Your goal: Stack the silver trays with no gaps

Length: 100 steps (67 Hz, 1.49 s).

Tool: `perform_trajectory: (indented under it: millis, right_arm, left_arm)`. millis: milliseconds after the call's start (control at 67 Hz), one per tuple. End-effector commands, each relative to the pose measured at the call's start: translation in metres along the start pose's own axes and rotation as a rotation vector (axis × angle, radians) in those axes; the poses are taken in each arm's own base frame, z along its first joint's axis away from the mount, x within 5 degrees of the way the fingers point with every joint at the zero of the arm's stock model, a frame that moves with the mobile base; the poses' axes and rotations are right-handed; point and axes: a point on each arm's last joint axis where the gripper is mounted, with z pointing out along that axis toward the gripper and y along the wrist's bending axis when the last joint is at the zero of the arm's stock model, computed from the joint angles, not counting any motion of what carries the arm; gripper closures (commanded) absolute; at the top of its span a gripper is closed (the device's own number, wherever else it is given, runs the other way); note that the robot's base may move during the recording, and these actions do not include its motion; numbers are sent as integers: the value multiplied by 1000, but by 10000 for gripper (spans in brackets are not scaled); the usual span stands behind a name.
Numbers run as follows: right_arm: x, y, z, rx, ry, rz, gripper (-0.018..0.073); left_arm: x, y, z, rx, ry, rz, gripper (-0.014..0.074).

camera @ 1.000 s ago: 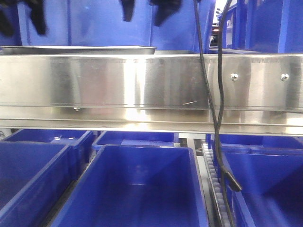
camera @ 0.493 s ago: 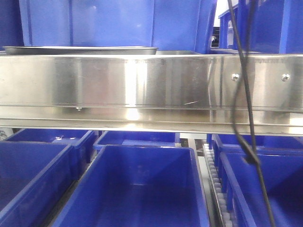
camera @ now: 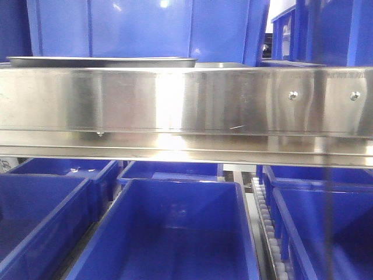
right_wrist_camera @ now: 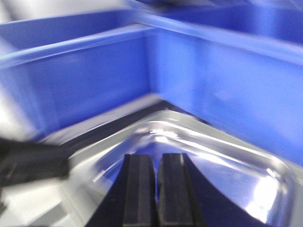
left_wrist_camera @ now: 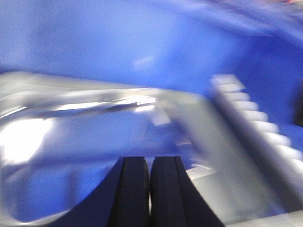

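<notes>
Since two seconds ago the dark gripper tips at the top of the front view have gone, and the black cable that hung across the shelf rail (camera: 186,102) has swung off right, leaving only a faint streak; the camera has also crept slightly. Rail is the landmark. Above and behind it stands a tall blue bin (camera: 145,29); below it sit open blue bins (camera: 175,233). On the shelf just behind the rail's top edge, toward its left, lies a silver tray (camera: 99,60), only its rim showing, so I cannot tell if that is one tray or a stack. Both wrist views are motion-blurred. The left gripper (left_wrist_camera: 149,189) hangs over a shiny tray (left_wrist_camera: 71,127), fingers pressed together, holding nothing visible. The right gripper (right_wrist_camera: 157,189) hangs over another tray (right_wrist_camera: 227,165) beside blue bin walls (right_wrist_camera: 213,90), fingers nearly touching, also empty. Likely step: arms in transit toward a tray, no grasp yet. Next move calls for opening the fingers, pinching a tray rim, then lowering it square onto the other so the rims nest flush.
</notes>
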Motion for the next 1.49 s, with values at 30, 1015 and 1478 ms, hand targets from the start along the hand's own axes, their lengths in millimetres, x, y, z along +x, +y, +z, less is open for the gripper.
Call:
perform_trajectory:
  millis: [30,1015,1478]
  right_arm:
    - [9,8,-31,-93,-68,-70,582]
    - [11,11,-156,-110,-319,-101,582]
    - [11,11,-156,-110,-319,-101,582]
  left_arm:
    - [6,-12,-18,105,-86,68,595]
    - [-9,-14,-111,207,-333,46,595]
    - [-9,-13,-113,203,-334,51,595]
